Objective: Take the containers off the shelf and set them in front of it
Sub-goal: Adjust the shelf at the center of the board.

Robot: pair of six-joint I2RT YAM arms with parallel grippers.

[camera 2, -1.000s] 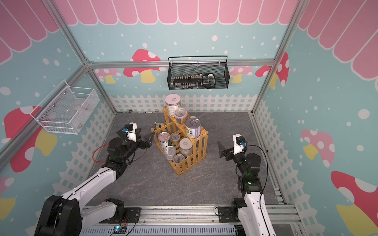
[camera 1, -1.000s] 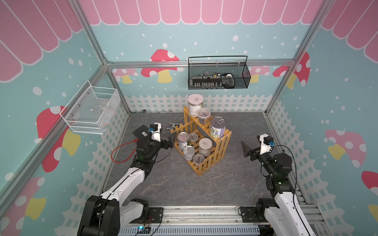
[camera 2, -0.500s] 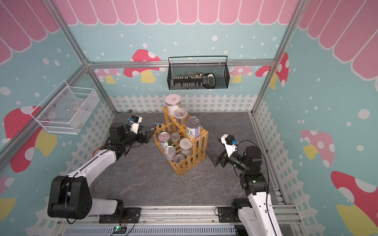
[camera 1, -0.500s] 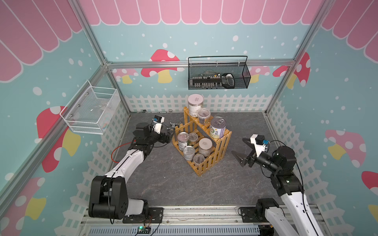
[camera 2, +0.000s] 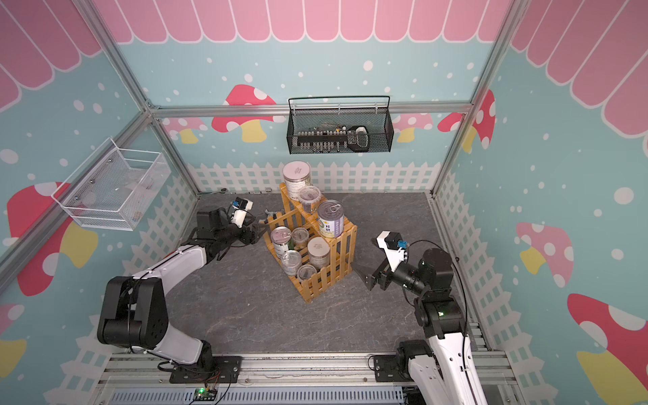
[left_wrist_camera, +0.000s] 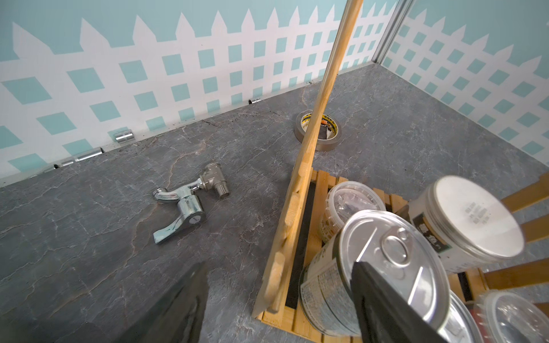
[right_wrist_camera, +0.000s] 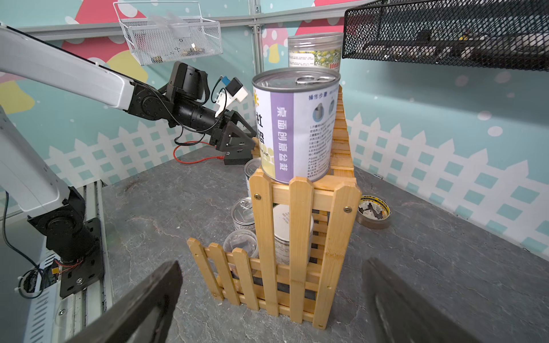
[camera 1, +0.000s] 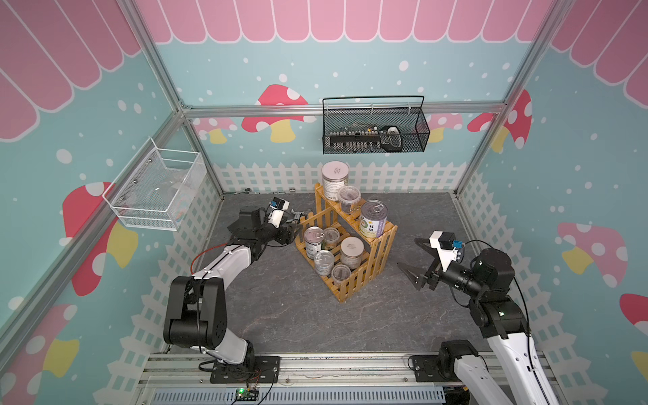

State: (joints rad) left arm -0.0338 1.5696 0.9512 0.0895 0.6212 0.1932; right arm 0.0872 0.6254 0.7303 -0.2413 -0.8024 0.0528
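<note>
The wooden shelf (camera 1: 380,259) stands mid-floor with several containers on it. On its upper tier are a white-lidded jar (camera 1: 335,179), a clear jar (camera 1: 349,198) and a purple-labelled tin (camera 1: 373,219). The lower tier holds a silver tin (camera 1: 313,240), a white-lidded jar (camera 1: 351,250) and smaller tins and clear jars. My left gripper (camera 1: 297,228) is open at the shelf's left fence. In the left wrist view its jaws (left_wrist_camera: 279,267) straddle that fence, one finger over the silver tin (left_wrist_camera: 386,255). My right gripper (camera 1: 408,254) is wide open and empty, facing the shelf's right fence (right_wrist_camera: 297,243).
A chrome tap fitting (left_wrist_camera: 187,202) lies on the floor left of the shelf. A roll of tape (left_wrist_camera: 318,133) lies behind it. A black wire basket (camera 1: 375,129) hangs on the back wall and a white mesh basket (camera 1: 154,189) on the left wall.
My left arm has reached forward to the shelf's left fence and its jaws have narrowed. My right arm has risen a little and turned its open gripper toward the shelf's right side.
</note>
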